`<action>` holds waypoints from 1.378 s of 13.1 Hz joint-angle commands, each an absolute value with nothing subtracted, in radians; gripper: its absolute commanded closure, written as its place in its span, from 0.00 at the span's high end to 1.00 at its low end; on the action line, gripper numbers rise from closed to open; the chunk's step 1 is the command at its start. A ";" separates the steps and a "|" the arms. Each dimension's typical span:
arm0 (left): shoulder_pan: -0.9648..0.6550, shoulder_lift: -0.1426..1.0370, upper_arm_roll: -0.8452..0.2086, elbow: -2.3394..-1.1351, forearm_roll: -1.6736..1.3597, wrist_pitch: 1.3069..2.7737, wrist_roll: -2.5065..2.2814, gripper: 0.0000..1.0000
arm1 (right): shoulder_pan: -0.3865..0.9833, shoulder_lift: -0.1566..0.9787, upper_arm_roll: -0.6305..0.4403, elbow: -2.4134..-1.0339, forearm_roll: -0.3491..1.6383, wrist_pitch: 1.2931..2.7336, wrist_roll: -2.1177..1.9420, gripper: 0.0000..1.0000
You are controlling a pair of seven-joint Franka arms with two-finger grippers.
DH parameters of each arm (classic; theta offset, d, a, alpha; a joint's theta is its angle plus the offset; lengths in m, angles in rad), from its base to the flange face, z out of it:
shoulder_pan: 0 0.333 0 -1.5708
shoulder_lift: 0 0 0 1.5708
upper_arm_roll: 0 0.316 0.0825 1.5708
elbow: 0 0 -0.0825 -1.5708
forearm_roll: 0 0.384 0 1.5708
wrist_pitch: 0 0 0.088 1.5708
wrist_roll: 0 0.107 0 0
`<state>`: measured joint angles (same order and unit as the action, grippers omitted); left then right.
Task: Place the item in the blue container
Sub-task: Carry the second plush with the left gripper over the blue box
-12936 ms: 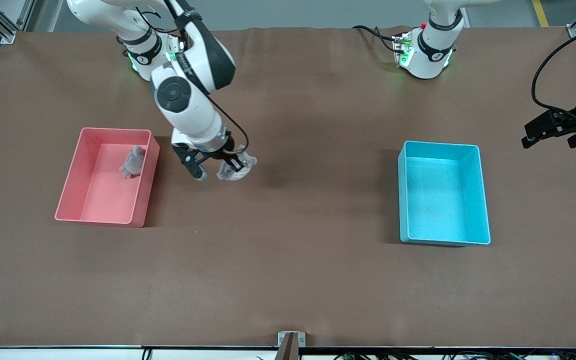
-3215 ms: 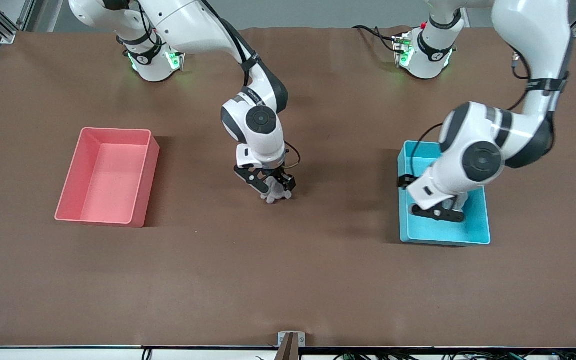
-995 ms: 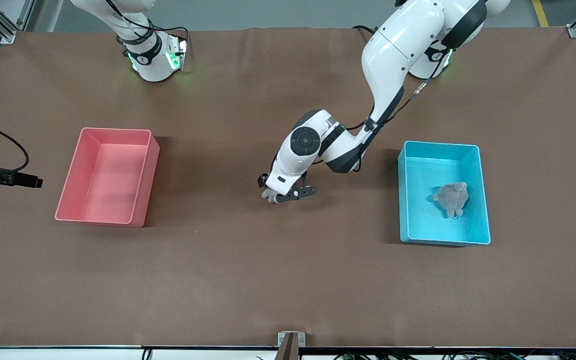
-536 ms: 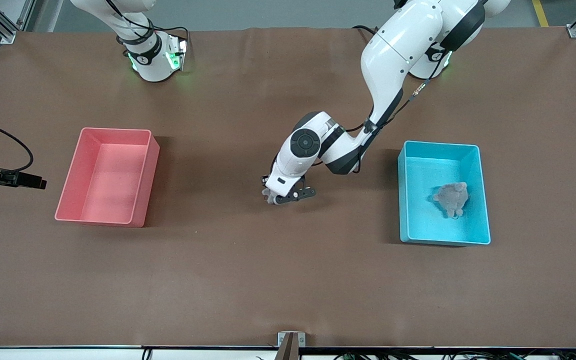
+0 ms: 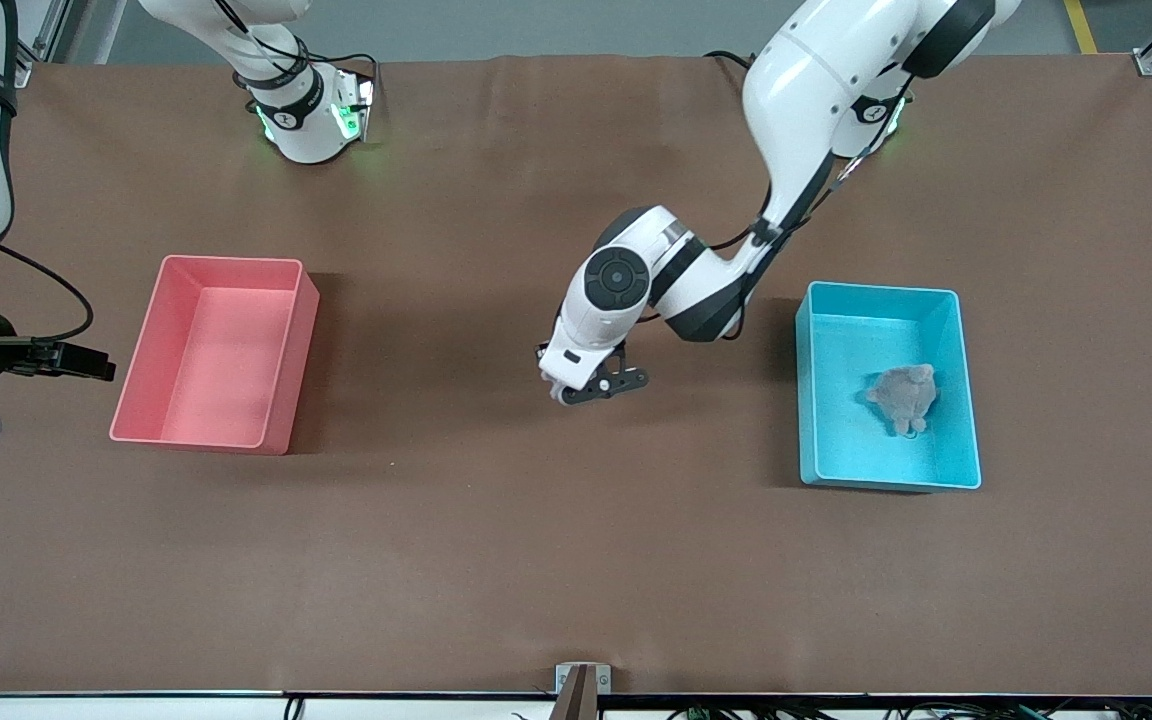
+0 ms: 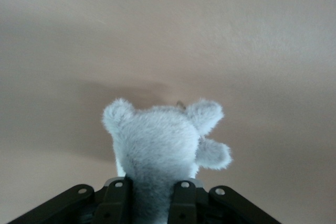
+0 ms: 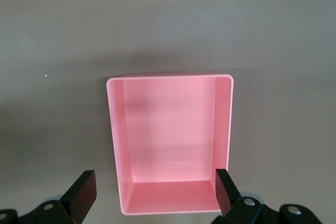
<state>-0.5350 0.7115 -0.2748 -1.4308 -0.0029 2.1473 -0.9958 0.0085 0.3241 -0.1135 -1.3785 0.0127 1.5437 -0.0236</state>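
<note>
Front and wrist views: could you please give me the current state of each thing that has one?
Blue container: holds one grey plush toy.
Pink bin: empty.
Left gripper: shut on light grey plush toy, over mid-table.
Right gripper: open, holding nothing, waiting by the pink bin.

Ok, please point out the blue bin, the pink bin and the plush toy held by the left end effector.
blue bin (image 5: 967, 400): front view, its side rim.
pink bin (image 7: 169, 77): right wrist view, its rim.
plush toy (image 6: 157, 142): left wrist view, its furry body.
</note>
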 commanded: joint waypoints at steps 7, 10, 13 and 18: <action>-0.186 0.145 -0.296 -1.937 -0.015 1.933 -0.360 0.26 | -0.003 0.327 -0.117 -1.368 0.011 1.459 -0.026 1.00; -0.040 0.103 -0.296 -2.037 -0.012 1.985 -0.087 0.25 | -0.005 0.327 -0.117 -1.364 0.012 1.462 -0.026 1.00; 0.053 0.124 -0.295 -2.114 0.014 2.126 0.093 0.24 | 0.000 0.327 -0.117 -1.364 0.011 1.462 -0.025 1.00; 0.101 0.257 -0.295 -2.106 0.165 2.238 0.114 0.24 | -0.003 0.316 -0.118 -1.364 0.011 1.459 -0.026 1.00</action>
<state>0.0792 0.2174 -0.2841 -2.1151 0.1254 2.2021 0.1044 0.0041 0.3246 -0.1209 -1.3732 0.0125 1.4732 -0.0236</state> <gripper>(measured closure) 0.758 0.000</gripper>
